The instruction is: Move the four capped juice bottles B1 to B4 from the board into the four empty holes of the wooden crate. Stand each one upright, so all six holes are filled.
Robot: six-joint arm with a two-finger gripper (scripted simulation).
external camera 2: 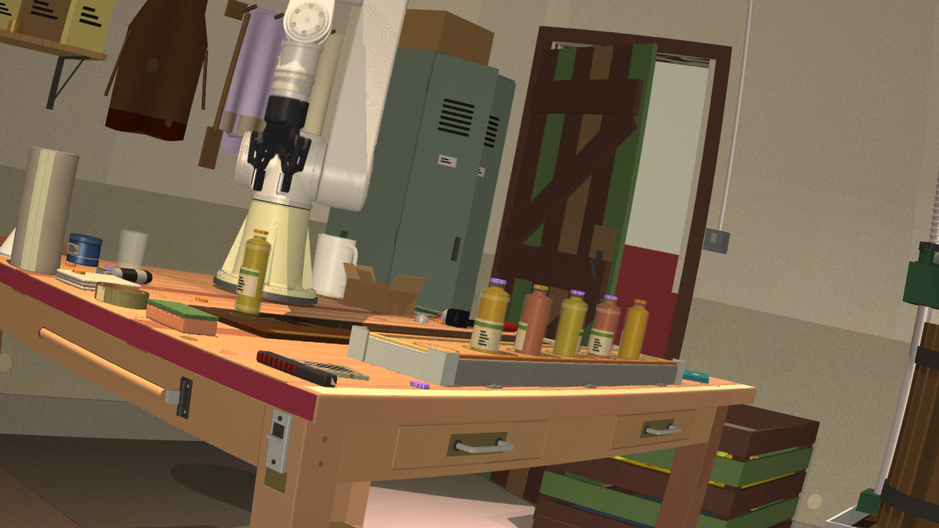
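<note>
One olive-yellow juice bottle (252, 272) with an orange cap stands upright on the dark board (276, 322) near the robot's base. My gripper (274, 177) hangs open and empty above it, pointing down, some way over its cap. Further right the shallow crate (519, 364) with grey ends holds several upright bottles in a row: a mustard one (490, 315), a brown one (535, 320), a yellow one (570, 323), another brown one (605, 326) and a yellow one (633, 329). Which holes they fill is hidden by the crate's rim.
A small open cardboard box (383, 293) and a white jug (333, 264) stand behind the board. A tape roll (122, 295), a green-topped sponge block (182, 316), a tall cylinder (43, 209) and a blue tin (85, 249) crowd the left end. A loose purple cap (419, 385) lies before the crate.
</note>
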